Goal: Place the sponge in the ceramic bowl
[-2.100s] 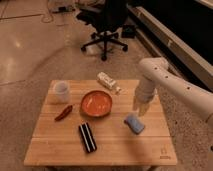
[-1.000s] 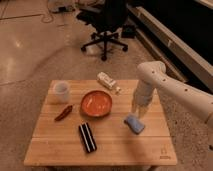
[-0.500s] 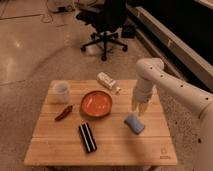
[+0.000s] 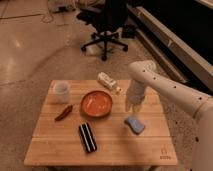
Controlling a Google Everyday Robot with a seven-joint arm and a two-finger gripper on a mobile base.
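The ceramic bowl [image 4: 96, 103] seems empty; tool [image 4: 131, 107] (grip: cannot tell) hovers above sponge [image 4: 134, 125].

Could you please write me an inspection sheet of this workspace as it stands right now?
Surface: wooden table, level, items spread across it.
Job's things: sponge lies on the table, apart from the ceramic bowl; nothing seen in the bowl.
Clutter: white cup, red pepper-like item, black striped block, white bottle on its side.
Grippers: gripper hovers just above the sponge.
Cables: what looks like cords on the far floor.
Surroundings: office chair behind the table.
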